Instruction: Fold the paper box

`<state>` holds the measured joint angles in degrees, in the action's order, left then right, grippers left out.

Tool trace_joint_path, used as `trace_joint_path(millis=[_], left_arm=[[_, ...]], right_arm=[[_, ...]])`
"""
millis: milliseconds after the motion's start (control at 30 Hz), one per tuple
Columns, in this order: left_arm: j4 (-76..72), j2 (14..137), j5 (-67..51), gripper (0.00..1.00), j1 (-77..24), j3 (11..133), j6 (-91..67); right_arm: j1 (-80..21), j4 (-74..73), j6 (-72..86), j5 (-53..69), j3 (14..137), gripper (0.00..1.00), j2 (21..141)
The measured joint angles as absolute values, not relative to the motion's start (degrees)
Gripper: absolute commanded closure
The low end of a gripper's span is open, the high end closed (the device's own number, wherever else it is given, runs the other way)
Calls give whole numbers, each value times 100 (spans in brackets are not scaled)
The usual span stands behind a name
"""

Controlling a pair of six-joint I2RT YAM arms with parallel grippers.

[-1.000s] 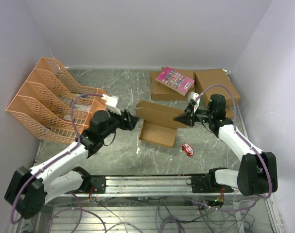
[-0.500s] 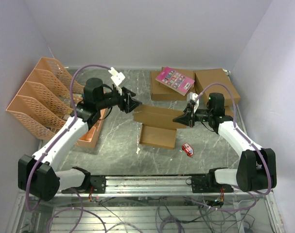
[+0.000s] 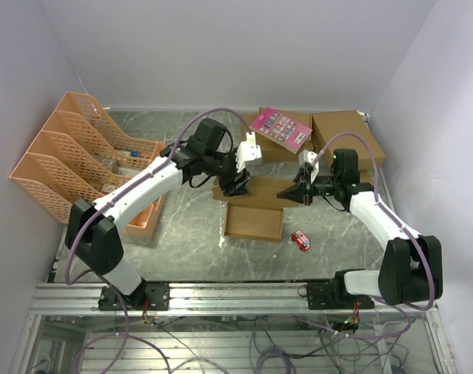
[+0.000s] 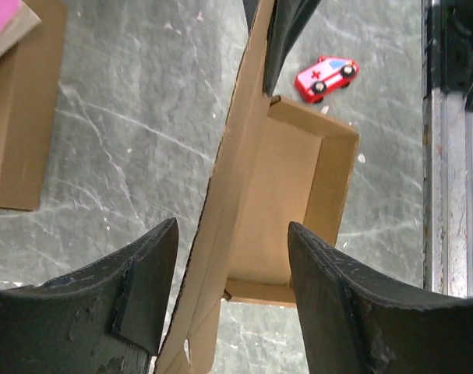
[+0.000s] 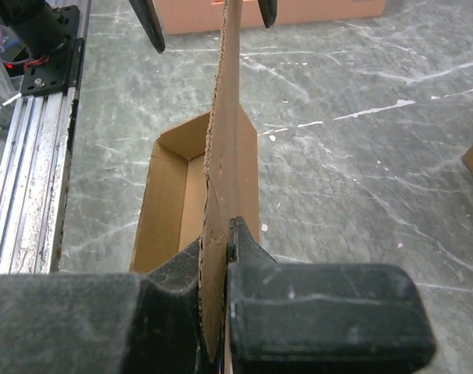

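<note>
Left arm swung over from desk's (image 3: 181,234) left side. My left claw (image 3: 239,186) ended spread wide, straddling upright flap of plain brown thin-cardboard paper box (image 3: 254,224), mid-desk. My right claw (image 3: 287,192) stayed clamped on flap's right end. Judgement: handover of flap to left claw was imminent.

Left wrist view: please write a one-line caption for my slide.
Open left gripper straddles the upright flap of the paper box, pinched by the right gripper; red toy car beyond.

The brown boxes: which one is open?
The paper box in the middle, its lid flap upright, pinched by the right gripper; the boxes behind it lie closed.
</note>
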<state>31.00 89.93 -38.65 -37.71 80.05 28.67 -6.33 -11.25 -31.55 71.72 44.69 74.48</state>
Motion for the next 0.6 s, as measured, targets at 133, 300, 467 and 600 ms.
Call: trace_joint_path(millis=[133,300,467,600], left_arm=[[3492,9150,-3769,44,-3800,8180,3155],[3787,9358,-3767,68,-3820,8604,3380],[4003,9533,-3774,93,-3846,8685,3452],[4082,9559,-3793,93,-3848,8685,3476]], right_arm=[[-633,-1197,-3227,7207,4480,100,7461],[-633,-1236,-3280,7251,4501,100,7467],[-633,-1253,-3308,7242,4499,100,7467],[-628,-1260,-3310,7201,4499,97,7472]])
